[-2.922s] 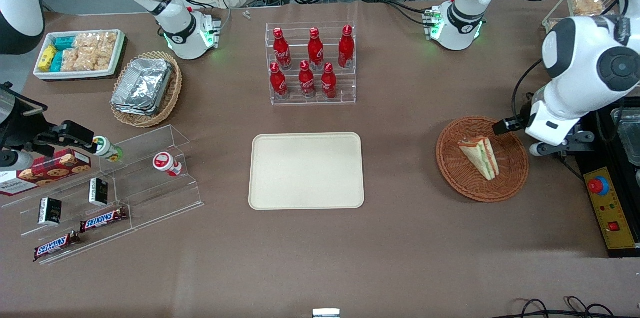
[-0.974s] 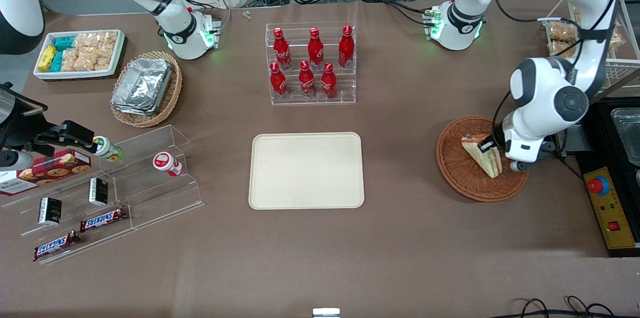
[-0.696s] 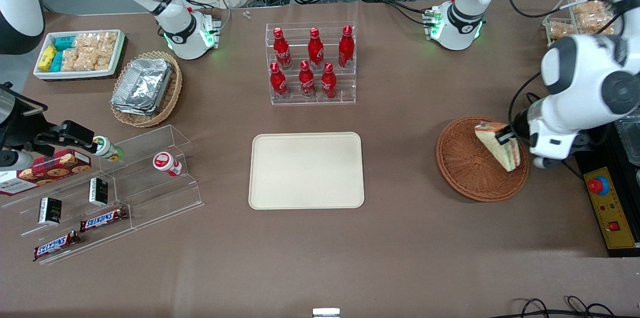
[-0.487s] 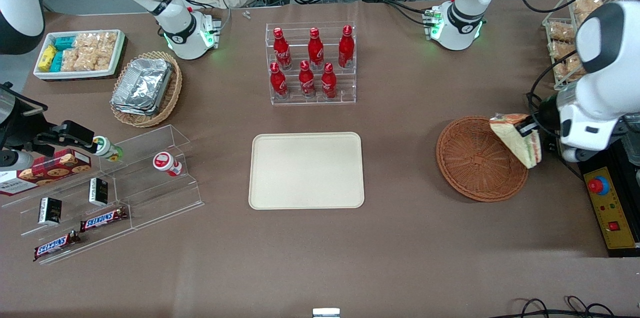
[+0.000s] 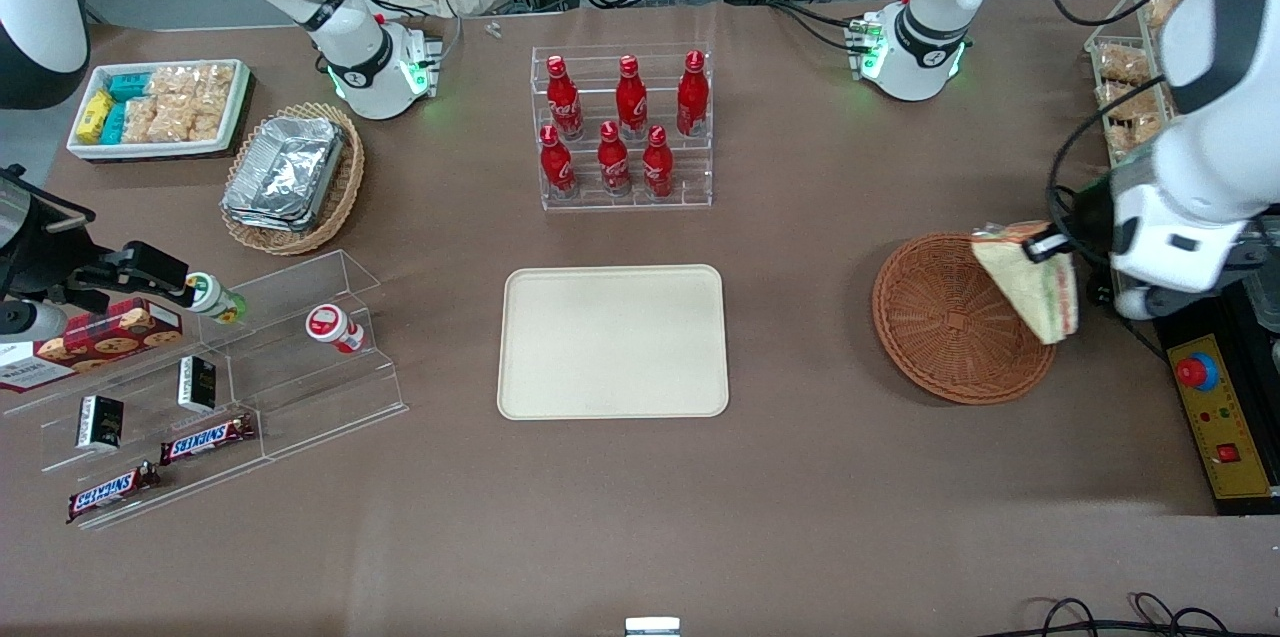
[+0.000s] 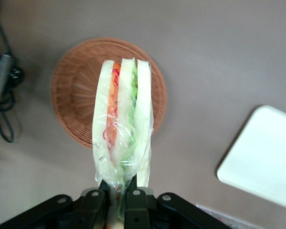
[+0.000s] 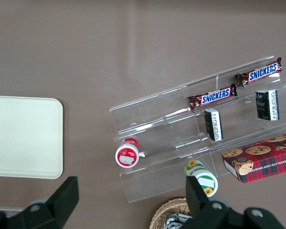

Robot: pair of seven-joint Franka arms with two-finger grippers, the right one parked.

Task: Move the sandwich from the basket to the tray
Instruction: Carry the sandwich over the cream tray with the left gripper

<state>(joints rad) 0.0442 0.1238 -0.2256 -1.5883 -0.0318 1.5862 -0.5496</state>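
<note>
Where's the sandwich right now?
The sandwich hangs in the claw, lifted above the basket at its rim toward the working arm's end of the table, not yet over the tray.

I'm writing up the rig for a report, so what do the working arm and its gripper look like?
The left arm has glossy white rounded shells with dark grey joint caps, and black cables run along it. Its base glows green. The gripper is matte black, with angular fingers fixed by small silver screws.
</note>
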